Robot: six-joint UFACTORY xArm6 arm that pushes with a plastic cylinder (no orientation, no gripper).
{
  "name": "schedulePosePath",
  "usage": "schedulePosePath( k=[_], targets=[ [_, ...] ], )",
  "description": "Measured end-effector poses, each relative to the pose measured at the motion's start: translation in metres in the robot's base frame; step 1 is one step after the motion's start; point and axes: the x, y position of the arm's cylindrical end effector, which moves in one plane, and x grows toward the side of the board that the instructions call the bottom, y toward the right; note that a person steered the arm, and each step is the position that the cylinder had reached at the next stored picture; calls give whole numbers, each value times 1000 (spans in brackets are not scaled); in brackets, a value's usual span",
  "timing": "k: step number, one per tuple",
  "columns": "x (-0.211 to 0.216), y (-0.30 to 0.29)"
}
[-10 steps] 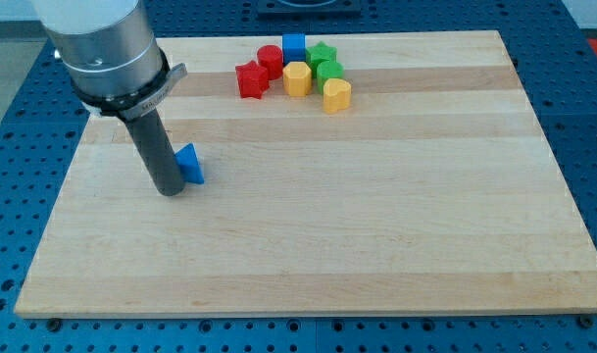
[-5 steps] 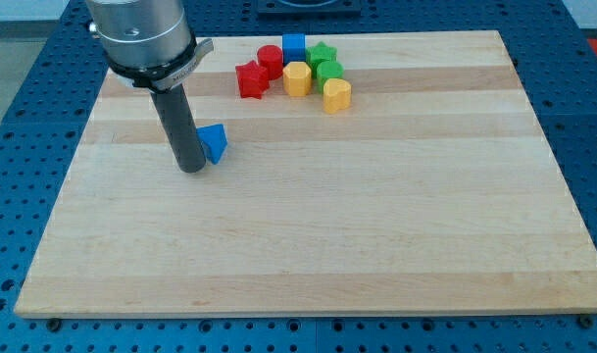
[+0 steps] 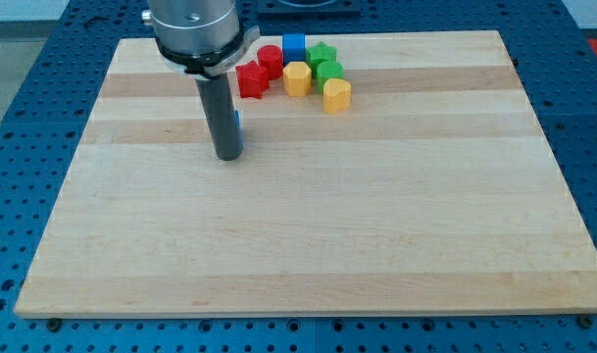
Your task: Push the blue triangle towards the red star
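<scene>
Tip: my tip point(image 3: 227, 155) is set on the wooden board point(image 3: 376, 245), upper left of centre; no pincer is fitted, so nothing is gripped.
Blue triangle: blue triangle point(image 3: 237, 122) is almost wholly hidden behind the rod; only a sliver is seen at its right edge.
Red star: red star point(image 3: 251, 78) is found just above, near the triangle.
Cluster: red cylinder point(image 3: 270, 58), blue cube point(image 3: 294, 45), green star point(image 3: 322, 53) and two yellow blocks point(image 3: 297, 78) are grouped beside it.
</scene>
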Motion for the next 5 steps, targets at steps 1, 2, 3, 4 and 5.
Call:
schedulePosePath(
  k=[1, 2, 3, 4, 5],
  targets=[
    [-10, 1],
    [-27, 1],
    [-31, 1],
    [-34, 1],
    [-39, 1]
  ],
)
